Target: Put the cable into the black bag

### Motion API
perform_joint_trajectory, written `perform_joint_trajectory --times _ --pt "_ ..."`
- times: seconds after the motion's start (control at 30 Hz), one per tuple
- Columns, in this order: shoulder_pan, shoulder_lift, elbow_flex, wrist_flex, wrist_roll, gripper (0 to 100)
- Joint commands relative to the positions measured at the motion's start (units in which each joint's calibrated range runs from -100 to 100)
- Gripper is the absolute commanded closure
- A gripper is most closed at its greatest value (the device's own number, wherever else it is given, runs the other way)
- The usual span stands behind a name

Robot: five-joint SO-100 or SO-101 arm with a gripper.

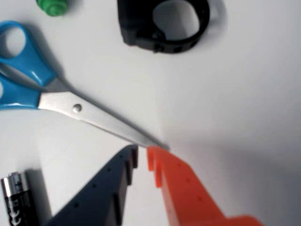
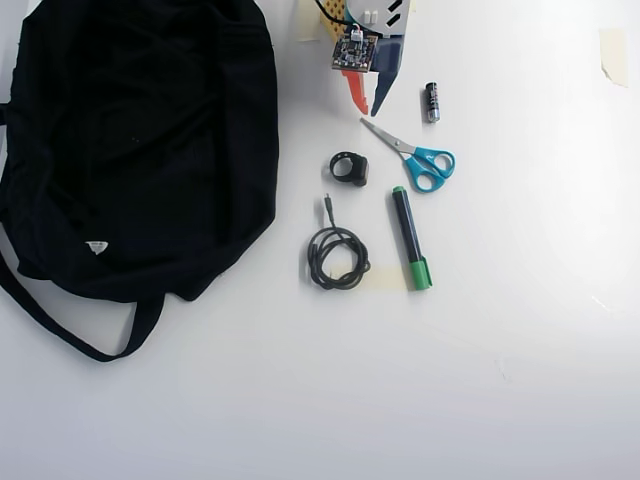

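The cable (image 2: 337,258) is a dark coil with one plug end pointing up, lying on the white table right of the black bag (image 2: 140,150) in the overhead view. The bag lies flat at the left with a strap trailing at its lower edge. My gripper (image 2: 368,112) is at the top of the table, well above the cable and apart from it. In the wrist view the gripper (image 1: 142,153) has a dark blue finger and an orange finger with only a narrow slit between the tips, and it holds nothing. The cable and the bag are out of the wrist view.
Blue-handled scissors (image 2: 415,155) (image 1: 94,115) lie just below the fingertips. A black ring-shaped strap (image 2: 350,168) (image 1: 164,23), a green marker (image 2: 410,238) and a battery (image 2: 432,102) (image 1: 16,197) lie around the cable. A piece of tape (image 2: 612,50) sits at the top right.
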Motion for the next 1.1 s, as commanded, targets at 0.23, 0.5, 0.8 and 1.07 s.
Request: perform_joint_trajectory --times 0.23,0.5,0.8,1.07 --pt "-0.43 -0.50 1.38 0.69 0.07 98" --pt "-0.50 6.89 -7.87 -7.15 0.12 98" --pt "-0.43 21.83 -24.49 -14.90 -0.25 98" --pt "-0.50 33.86 -36.17 -23.25 0.07 98"
